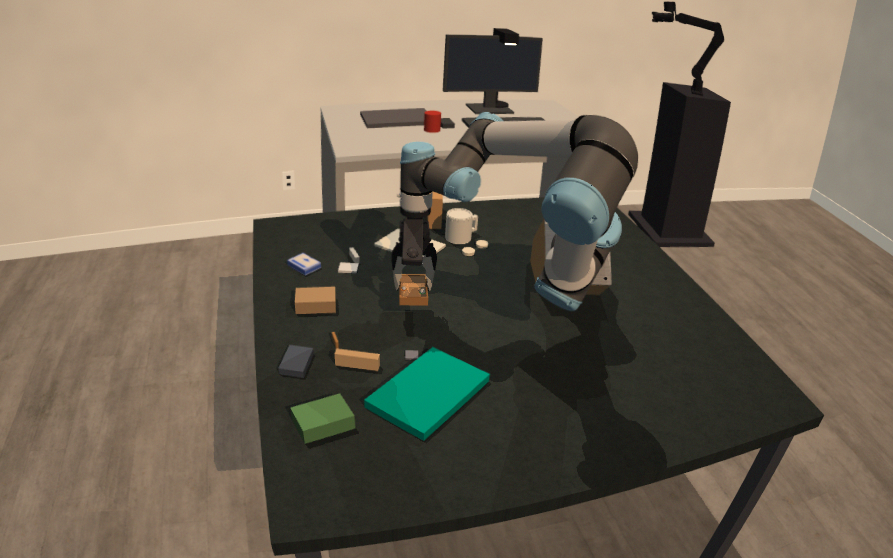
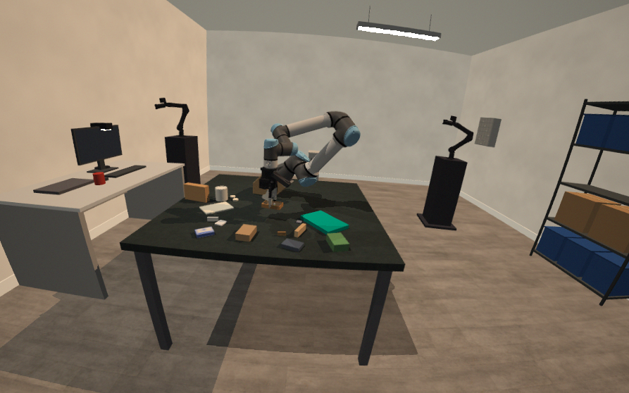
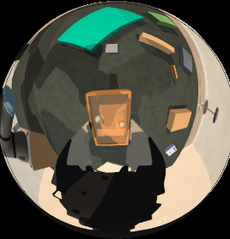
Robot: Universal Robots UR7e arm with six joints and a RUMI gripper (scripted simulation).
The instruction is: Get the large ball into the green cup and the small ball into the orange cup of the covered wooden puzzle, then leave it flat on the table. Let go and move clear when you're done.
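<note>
The covered wooden puzzle (image 1: pixel 413 301) (image 2: pixel 277 206) (image 3: pixel 108 92) is a small orange-brown box with a see-through top. My gripper (image 1: pixel 413 279) (image 2: pixel 270 201) (image 3: pixel 110 120) is shut on its two long sides, near the end closer to the gripper body, and appears to hold it a little above the table. In the wrist view, the large pale ball (image 3: pixel 98 119) is near the left wall, with green showing at its edge. The small ball (image 3: pixel 122 125) is near the right wall, with orange around it. I cannot tell whether either ball sits in its cup, nor the exact tilt.
A teal slab (image 1: pixel 428 392) (image 3: pixel 99 27) and small grey block (image 1: pixel 411 354) (image 3: pixel 111 48) lie beyond the puzzle. A brown box (image 1: pixel 315 300) (image 3: pixel 178 119), dark block (image 1: pixel 296 360) and green block (image 1: pixel 323 417) lie along one side. A white mug (image 1: pixel 458 226) stands behind the gripper.
</note>
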